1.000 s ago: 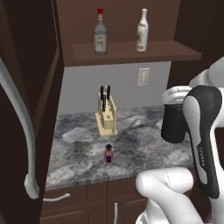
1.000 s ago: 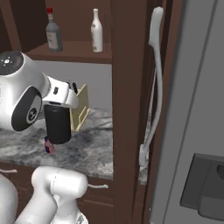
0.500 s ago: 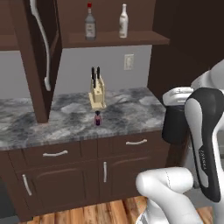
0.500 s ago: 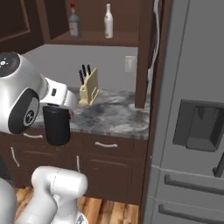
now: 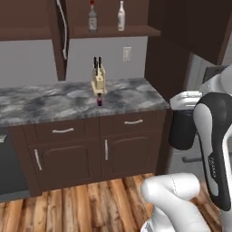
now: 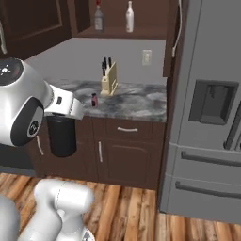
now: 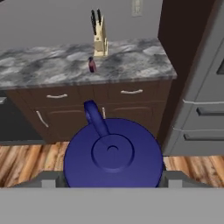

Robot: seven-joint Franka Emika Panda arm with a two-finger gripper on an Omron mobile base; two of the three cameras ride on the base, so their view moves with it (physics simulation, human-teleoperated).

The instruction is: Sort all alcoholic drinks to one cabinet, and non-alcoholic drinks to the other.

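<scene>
Gripper [image 7: 113, 186] is clamped wide on the black blue-lidded bottle [image 7: 113, 153], jaws set either side of its broad body; in the hand view the blue lid sits at 6 o'clock, and in the left base view the dark cylinder [image 5: 182, 129] hangs below the wrist at about 3 o'clock. The bottle is carried upright and close to the arm, in my judgement so it travels steadily while the base stands well back from the counter [image 5: 68, 102].

Two alcoholic bottles stand on the open wall cabinet's shelf [image 5: 113, 31] at 12 o'clock: the clear red-capped one [image 5: 92, 17] and the cream-white one [image 5: 121, 16], just beside each other. They appear already sorted, grouped in one cabinet, its door with the long grey handle [image 5: 62, 27] swung open.

One small red bottle [image 5: 99, 100] stands on the counter just in front of the knife block [image 5: 98, 79], not yet stowed. I judge it belongs with the held bottle in the other cabinet.

Count: alcoholic bottles, two, both shelved. Non-alcoholic, two: one in the grip, one on the counter. Knife block, one. Refrigerator [image 6: 207, 108], one, at 3 o'clock in the right base view.
</scene>
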